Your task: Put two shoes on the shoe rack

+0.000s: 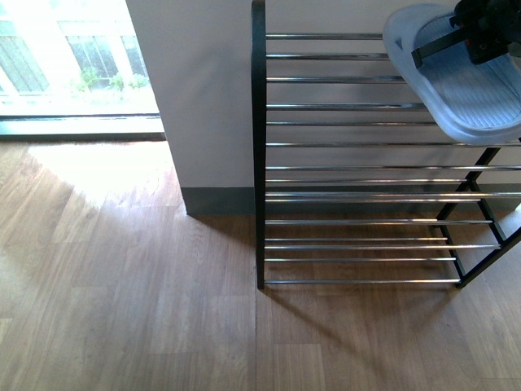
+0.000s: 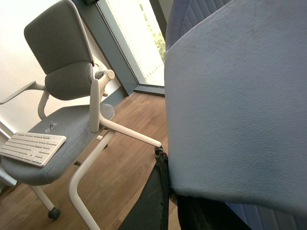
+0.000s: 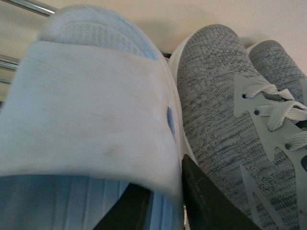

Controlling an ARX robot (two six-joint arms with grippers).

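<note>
Much is being hidden here. In the front view the right gripper (image 1: pixel 457 37) is running off the top corner, and both dark fingers are showing, at the strap of a pale blue slide (image 1: pixel 464 81). The right wrist view is showing its jaws on that strap, one finger on each side. The slide is hanging, ribbed footbed facing out, in front of the rack's (image 1: pixel 259 163) upper chrome rods at the right end. Just beside it, two grey knit sneakers (image 3: pixel 225 120) with pale laces are sitting side by side, cut off by the frame.

The left gripper (image 2: pixel 172 196) is appearing only in its wrist view, jaws seemingly clamping the strap of the other slide (image 2: pixel 240 96), which is blocking most of the picture. A grey chair (image 2: pixel 62 72) carrying a keyboard (image 2: pixel 31 147) is standing behind.
</note>
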